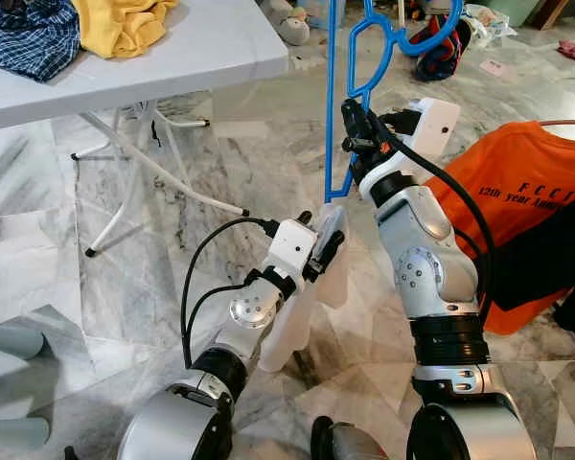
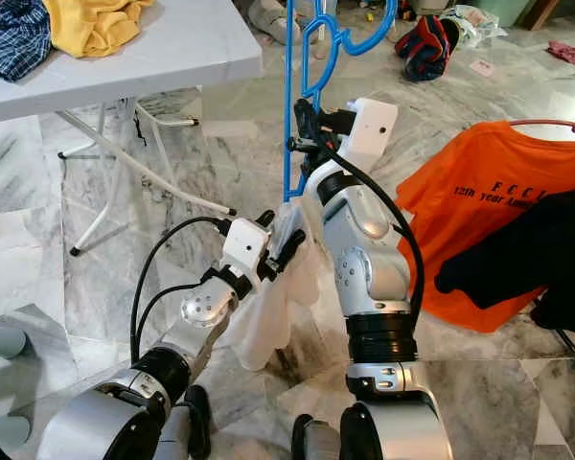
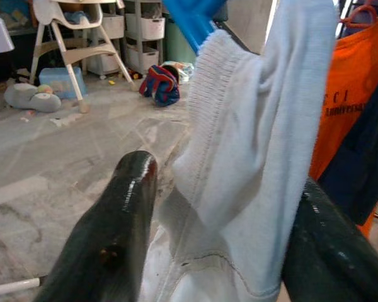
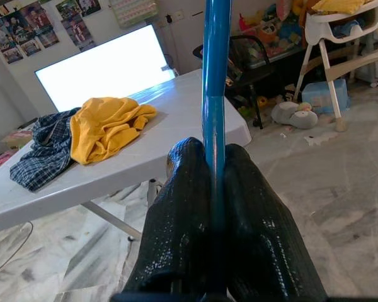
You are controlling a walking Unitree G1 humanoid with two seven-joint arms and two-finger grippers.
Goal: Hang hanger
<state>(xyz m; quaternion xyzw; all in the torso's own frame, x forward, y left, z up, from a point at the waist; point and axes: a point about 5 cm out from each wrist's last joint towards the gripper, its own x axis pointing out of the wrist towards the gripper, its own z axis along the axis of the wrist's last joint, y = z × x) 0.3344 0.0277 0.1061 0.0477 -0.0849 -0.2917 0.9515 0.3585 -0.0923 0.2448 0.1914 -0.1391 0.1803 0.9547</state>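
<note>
Right gripper (image 1: 362,129): fingers pressed together on the blue hanger (image 1: 332,105), clamped on one thin bar.
Hanger: held up in the air above the floor (image 1: 172,287), turned on end, long axis near vertical; hook end at the top of the head views (partly cut off by the frame edge).
Left gripper (image 1: 326,251): lower and to the left of the right one, fingers apart with a white garment (image 1: 302,316) between them; can't tell if they actually bite the cloth.
Garment: ribbed edge touching the hanger's lower corner, rest drooping toward the floor.
Key relation: hanger runs straight up from the right gripper, so the hook is above and beyond the grip, and that arm is the one placed to lift it.
Rail: not visible, so target direction is unknown.
Nearby: orange shirt (image 1: 517,206) on another hanger at right, dark cloth in front of it.
Table (image 1: 201,57): yellow cloth (image 1: 120,24) and plaid cloth (image 1: 29,38) along its far edge, well apart from both grippers.
Risk (my guess): garment sliding off as the hanger tilts.
</note>
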